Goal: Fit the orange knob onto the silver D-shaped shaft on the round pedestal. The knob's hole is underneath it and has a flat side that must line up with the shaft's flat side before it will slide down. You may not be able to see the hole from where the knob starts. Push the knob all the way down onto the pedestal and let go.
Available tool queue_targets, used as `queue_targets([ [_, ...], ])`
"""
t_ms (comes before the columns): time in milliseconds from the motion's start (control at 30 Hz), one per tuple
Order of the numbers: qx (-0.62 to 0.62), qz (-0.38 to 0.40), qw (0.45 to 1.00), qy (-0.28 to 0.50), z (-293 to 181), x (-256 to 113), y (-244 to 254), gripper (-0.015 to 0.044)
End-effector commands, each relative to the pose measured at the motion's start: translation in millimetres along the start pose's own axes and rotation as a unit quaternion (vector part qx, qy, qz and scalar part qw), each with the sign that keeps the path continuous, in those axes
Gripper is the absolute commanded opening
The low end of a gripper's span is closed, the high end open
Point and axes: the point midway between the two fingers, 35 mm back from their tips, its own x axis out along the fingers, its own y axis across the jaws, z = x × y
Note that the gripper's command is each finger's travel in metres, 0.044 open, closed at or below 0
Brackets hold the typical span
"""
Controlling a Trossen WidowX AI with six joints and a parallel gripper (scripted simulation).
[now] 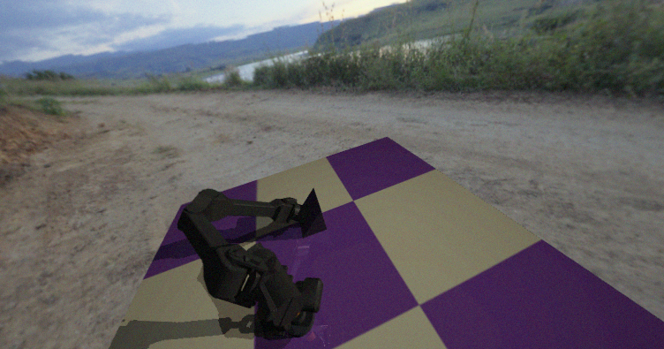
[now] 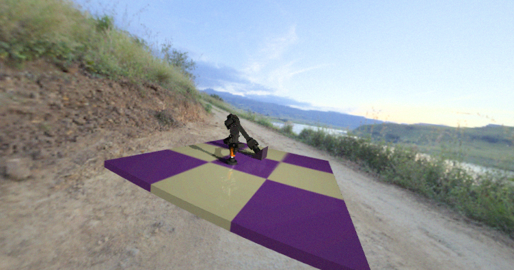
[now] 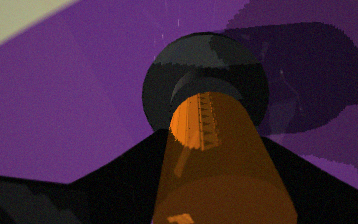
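Observation:
The orange knob is upright between the fingers of my gripper, which is shut on it. The round dark pedestal stands on the board under the knob. In the wrist view the knob's lower end overlaps the pedestal's raised middle. In the exterior view a small pale bit, likely the silver shaft, shows between knob and pedestal, so the knob appears to be above it and not down on the pedestal. The knob's hole and both flat sides are hidden. In the top view the arm hides most of this.
The checkered purple and tan board carries everything. A dark slanted plate stands at the end of an arm link, off to one side of the pedestal. Shadows of the arm fall across the board around the pedestal.

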Motion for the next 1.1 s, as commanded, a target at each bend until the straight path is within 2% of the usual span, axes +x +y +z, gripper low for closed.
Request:
queue_targets([
  [0, 0.000, 0.001, 1.000, -0.001, 0.3, -4.4, 0.5, 0.0000],
  [1067, -0.048, 0.001, 0.999, -0.001, -0.3, -4.9, -1.1, 0.0000],
])
